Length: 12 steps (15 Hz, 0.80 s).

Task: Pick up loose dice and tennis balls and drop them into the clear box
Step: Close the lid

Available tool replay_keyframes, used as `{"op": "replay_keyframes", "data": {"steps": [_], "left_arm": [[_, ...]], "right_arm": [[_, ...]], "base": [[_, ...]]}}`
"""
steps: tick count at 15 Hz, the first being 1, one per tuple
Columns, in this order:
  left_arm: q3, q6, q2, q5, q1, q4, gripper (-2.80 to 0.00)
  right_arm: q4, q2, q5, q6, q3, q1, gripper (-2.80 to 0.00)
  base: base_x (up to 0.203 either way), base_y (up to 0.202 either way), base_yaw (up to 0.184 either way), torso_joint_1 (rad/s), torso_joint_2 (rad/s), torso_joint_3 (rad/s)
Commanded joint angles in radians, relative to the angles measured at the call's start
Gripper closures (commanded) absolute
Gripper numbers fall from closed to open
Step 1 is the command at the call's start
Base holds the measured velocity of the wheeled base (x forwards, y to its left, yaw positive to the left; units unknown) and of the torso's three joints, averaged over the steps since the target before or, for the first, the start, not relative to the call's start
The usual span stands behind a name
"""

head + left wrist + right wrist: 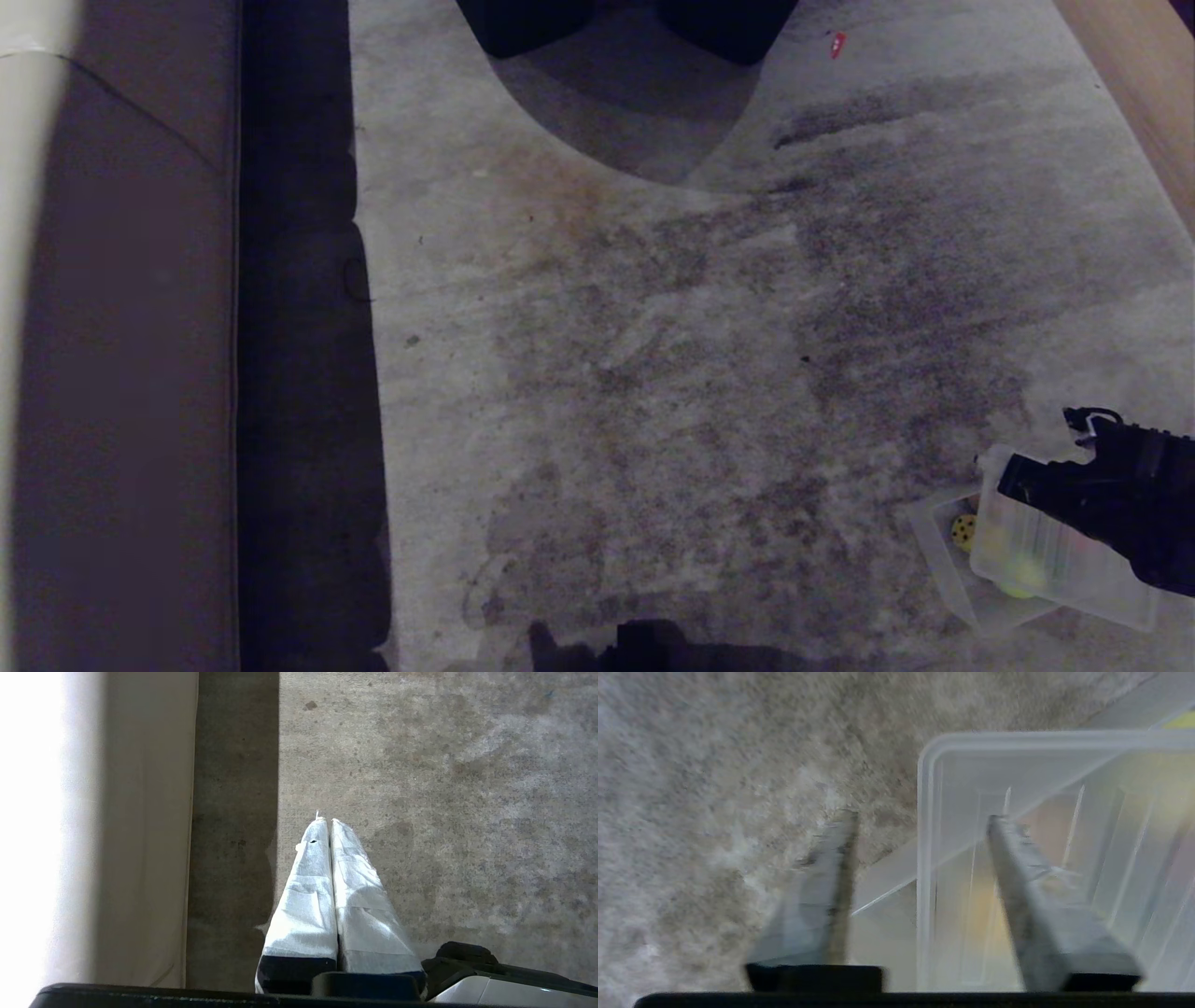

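Progress: late in the task, by the look of it. The shallow translucent whitish plastic clear box [1064,560] sits on the floor at the lower right of the head view, and through its lid show a fuzzy yellow-green tennis ball [1022,574] and a faint reddish blur that may be the red die; I cannot confirm that one.
Beige die: a rounded yellowish cube with dark dots [963,532] lies inside the open part of the box, with a flat translucent plastic lid [943,551] askew on top of the box.
Right pincer [920,821]: fingers spread apart with nothing between them, one over the floor and one over the lid, straddling the lid's edge [924,812]. I judge this the lid being worked onto the box.
Left pincer [329,826]: white-wrapped fingers pressed together, empty, parked over bare floor, well apart from the box.
Left to do: likely only setting the lid straight; no loose die or ball shows anywhere on the floor.
Surface: pale grey carpet [653,373] with dark mottled stains and short pile.
Room: a brownish upholstered edge [131,373] with deep shadow beneath along the left; a wooden plank [1144,84] at the far right; dark furniture feet [523,23] at the top.
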Motion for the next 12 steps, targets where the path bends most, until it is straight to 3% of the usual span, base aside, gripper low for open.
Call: {"op": "replay_keyframes", "data": {"steps": [1,7,8,12], "left_arm": [[0.0,-0.001,0.0,0.001,0.0,0.0,0.0],[0.0,-0.001,0.0,0.002,0.0,0.0,0.0],[0.0,-0.001,0.001,0.001,0.0,0.0,0.0],[0.0,-0.001,0.001,0.001,0.0,0.0,0.0]], "right_arm": [[-0.008,0.036,0.001,0.001,-0.014,0.009,-2.8],[-0.013,0.092,-0.027,-0.001,-0.087,0.018,-2.8],[-0.013,0.092,-0.031,-0.005,-0.088,0.018,0.0],[-0.012,0.096,-0.033,-0.066,-0.094,0.018,0.0]], "base": [[0.0,0.0,0.0,0.0,0.0,0.0],[0.0,0.0,0.0,0.0,0.0,0.0],[0.0,0.0,0.0,0.0,0.0,0.0],[0.0,0.0,0.0,0.0,0.0,0.0]]}}
